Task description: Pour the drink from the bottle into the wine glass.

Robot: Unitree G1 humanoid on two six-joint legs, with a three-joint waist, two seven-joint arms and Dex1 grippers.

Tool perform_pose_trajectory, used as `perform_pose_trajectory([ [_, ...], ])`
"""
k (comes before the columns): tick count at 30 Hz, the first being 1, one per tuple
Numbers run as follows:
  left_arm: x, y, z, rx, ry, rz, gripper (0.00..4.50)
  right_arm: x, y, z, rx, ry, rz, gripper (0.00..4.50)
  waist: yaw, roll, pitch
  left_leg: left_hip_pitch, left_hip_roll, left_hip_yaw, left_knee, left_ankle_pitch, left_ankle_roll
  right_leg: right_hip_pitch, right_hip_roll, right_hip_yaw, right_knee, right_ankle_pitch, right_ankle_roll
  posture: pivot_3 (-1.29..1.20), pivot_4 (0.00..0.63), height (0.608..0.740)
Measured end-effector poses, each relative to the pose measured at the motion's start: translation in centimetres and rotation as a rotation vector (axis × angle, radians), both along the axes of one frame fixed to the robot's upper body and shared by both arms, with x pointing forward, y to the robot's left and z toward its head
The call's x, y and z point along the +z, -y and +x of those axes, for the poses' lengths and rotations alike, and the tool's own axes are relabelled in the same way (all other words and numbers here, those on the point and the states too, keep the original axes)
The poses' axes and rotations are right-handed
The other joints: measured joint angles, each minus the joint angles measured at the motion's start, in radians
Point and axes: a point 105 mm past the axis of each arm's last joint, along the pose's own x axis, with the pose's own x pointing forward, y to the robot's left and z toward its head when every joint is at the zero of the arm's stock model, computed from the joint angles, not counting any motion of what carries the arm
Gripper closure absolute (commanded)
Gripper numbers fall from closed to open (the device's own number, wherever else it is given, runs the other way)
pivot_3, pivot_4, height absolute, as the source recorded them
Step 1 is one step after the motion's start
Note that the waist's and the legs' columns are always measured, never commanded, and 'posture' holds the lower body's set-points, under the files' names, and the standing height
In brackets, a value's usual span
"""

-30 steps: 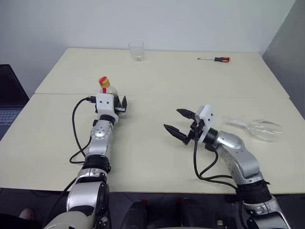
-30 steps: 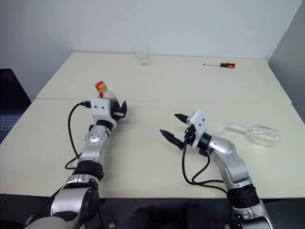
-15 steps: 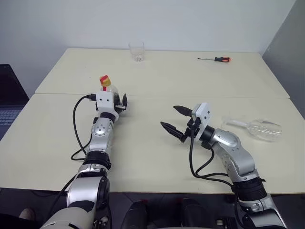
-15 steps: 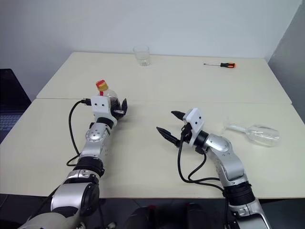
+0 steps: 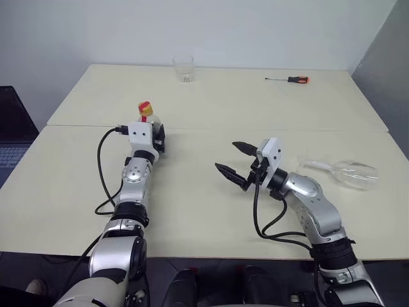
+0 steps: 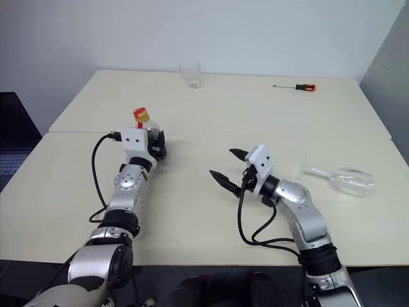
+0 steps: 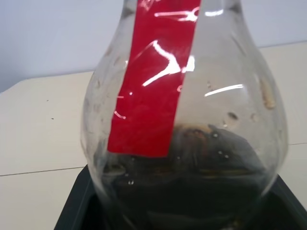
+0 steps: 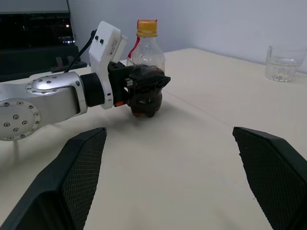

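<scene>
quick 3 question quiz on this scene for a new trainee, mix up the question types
1. True or false: the wine glass stands upright on the table.
2. Which claw is around the bottle? A) the left claw B) the right claw C) neither
3. Fill in: the tool with the red handle at the far side of the table is a ____.

Key:
1. False; it lies on its side, near the right arm.
2. A; its fingers wrap the bottle's lower body, while the right claw hangs open over bare table.
3. Screwdriver.
</scene>
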Motion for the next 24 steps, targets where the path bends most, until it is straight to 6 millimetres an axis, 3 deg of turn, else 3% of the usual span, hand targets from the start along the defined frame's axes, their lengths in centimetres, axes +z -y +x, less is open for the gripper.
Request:
perform_pose_trajectory([
  [4,0.1,1.5,0.1,-0.117,-0.022,0.011,2.32,1.2,-0.8,0.6,-0.032,0.004,0.034,0.00,0.000,0.000,0.000,0.000,0.000,0.000,0.000,0.000,0.000,0.000,0.000,0.000,0.000,0.000,0.000,0.00,0.150,0.740],
  [17,1.7,10.1,-1.9,-0.659,-0.049,0.107,2.32,6.2,-3.1,2.0,-0.026,0.065,0.052,0.00,-0.004,0.000,0.000,-0.002,0.000,0.000,0.000,0.001,-0.002,-0.002,0.000,0.000,0.000,0.000,0.000,0.00,0.150,0.740],
  [24,1.9,12.3,-3.1,-0.790,-0.051,0.113,2.32,6.3,-3.5,3.1,-0.031,0.041,0.039,0.00,-0.005,0.000,0.000,-0.002,0.000,0.000,0.000,0.001,-0.001,-0.002,0.000,0.001,0.000,0.000,0.000,0.00,0.150,0.740],
])
